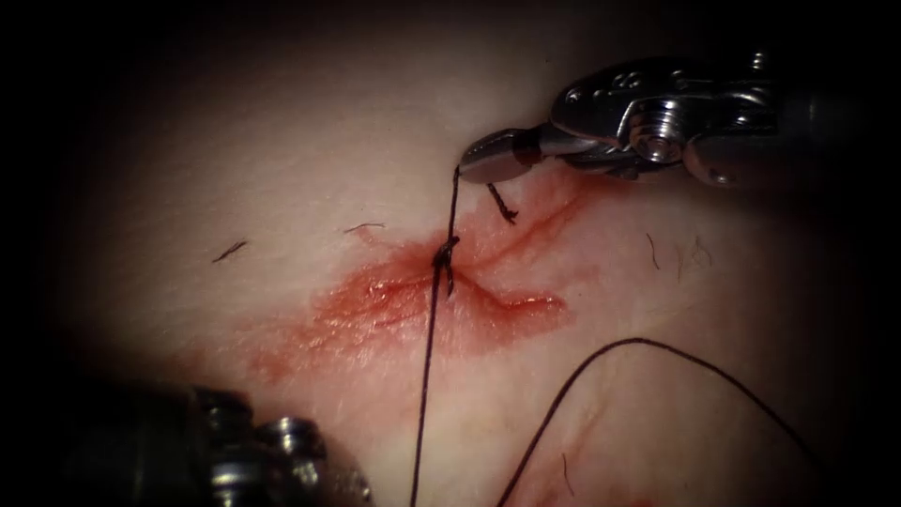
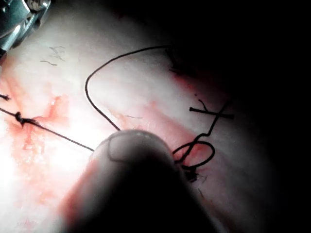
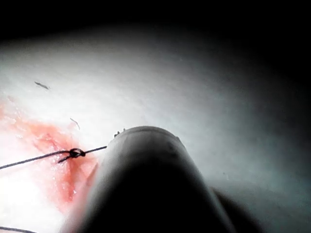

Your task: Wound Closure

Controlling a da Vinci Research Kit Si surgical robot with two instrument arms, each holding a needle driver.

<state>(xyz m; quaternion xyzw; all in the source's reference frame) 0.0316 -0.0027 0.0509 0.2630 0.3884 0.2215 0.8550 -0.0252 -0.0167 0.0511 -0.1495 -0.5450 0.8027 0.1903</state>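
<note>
One thread [image 1: 434, 310] is pinched in the right tool [image 1: 466, 167]; one knot [image 1: 443, 253] lies below it; the left tool's [image 1: 272, 460] grip cannot be told.

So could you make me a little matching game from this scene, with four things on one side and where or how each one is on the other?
Things:
1. right hand
2. knot
3. red fluid
4. short cut end of thread

States:
A. sticking out by the right hand's jaws
B. shut on the thread, above the knot
C. spread over the tissue around the cut
D. sitting on the cut, with taut thread running through it

Pairs: 1-B, 2-D, 3-C, 4-A
</note>
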